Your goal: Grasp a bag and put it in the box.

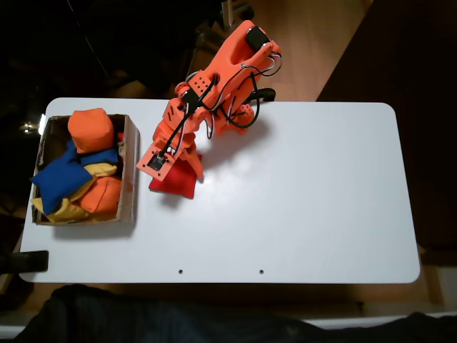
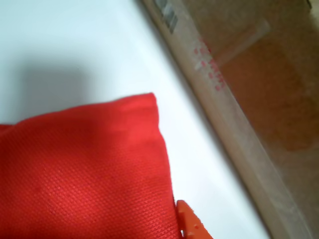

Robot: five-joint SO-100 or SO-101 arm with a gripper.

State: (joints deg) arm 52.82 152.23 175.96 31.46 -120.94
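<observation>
- Fingers (image 1: 187,170): down over the small square bright red fabric beanbag (image 1: 173,184), at its upper right part in the fixed view. One orange fingertip (image 2: 192,225) shows in the wrist view, at the bag's right edge. Whether the fingers are spread or pinching the bag: cannot tell, the arm body hides them from above.
- Red beanbag: lies flat on the white bench (image 1: 300,200), just beside the right wall of the shallow brown cardboard box (image 1: 129,171), outside it. The wrist view shows a narrow strip of bench between the bag's corner and the box wall.
- Box: at the bench's left end in the fixed view; holds orange beanbags (image 1: 91,129), a blue beanbag (image 1: 61,179) and yellow fabric (image 1: 64,209), piled together.
- Orange arm (image 1: 214,93): base at the bench's far edge, right of the box, leaning down toward the red bag.
</observation>
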